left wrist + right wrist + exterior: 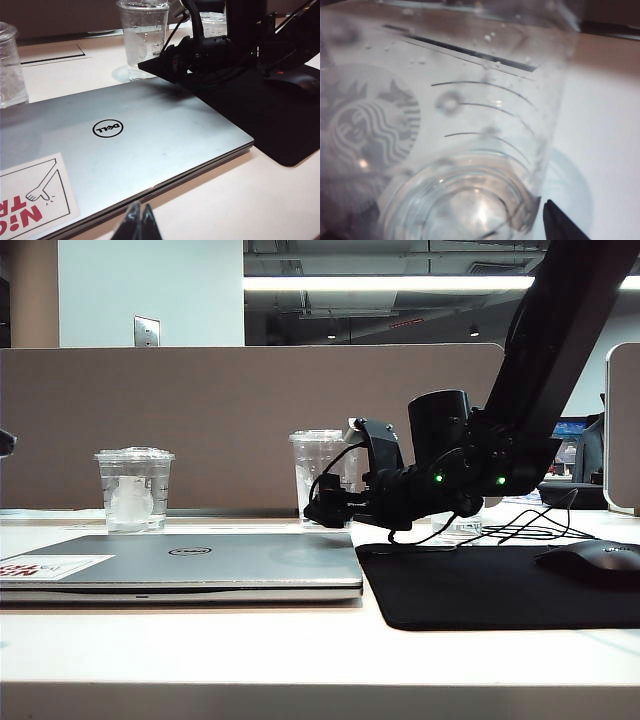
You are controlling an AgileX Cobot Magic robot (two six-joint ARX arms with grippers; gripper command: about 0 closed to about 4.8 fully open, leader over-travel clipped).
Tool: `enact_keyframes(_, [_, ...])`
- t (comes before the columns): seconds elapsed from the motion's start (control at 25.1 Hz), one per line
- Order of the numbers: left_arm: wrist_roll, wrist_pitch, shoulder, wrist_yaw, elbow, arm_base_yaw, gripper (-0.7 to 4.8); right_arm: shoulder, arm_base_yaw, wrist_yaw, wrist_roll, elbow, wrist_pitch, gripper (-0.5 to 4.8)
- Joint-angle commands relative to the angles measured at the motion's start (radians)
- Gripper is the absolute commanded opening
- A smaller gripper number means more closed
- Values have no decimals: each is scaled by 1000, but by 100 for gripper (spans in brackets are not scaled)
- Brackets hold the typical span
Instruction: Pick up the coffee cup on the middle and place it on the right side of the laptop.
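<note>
The coffee cup (318,472), a tall clear plastic cup with ridge lines and a whitish logo, stands on the table behind the far right corner of the closed silver Dell laptop (200,558). My right gripper (326,510) reaches in low from the right and stands open, its fingers on either side of the cup's lower part. In the right wrist view the coffee cup (450,125) fills the frame, and one dark fingertip (560,226) shows just beside its base. My left gripper (139,222) is shut and empty, hovering near the front edge of the laptop (125,130).
A shorter lidded clear cup (134,490) stands at the back left. Another clear cup (212,19) is partly hidden behind the right arm. A black mouse mat (480,590) with a black mouse (597,560) lies right of the laptop. Cables (530,530) trail behind; a brown partition (200,410) closes the back.
</note>
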Motion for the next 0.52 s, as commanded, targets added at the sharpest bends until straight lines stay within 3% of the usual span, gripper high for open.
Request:
enact_keyframes(0.04, [4,12,0,0,3,0,-5,-2,2,5,0,11,30,479])
enact_keyframes(0.52, [4,12,0,0,3,0,-5,18,11,1,9,47,13,479])
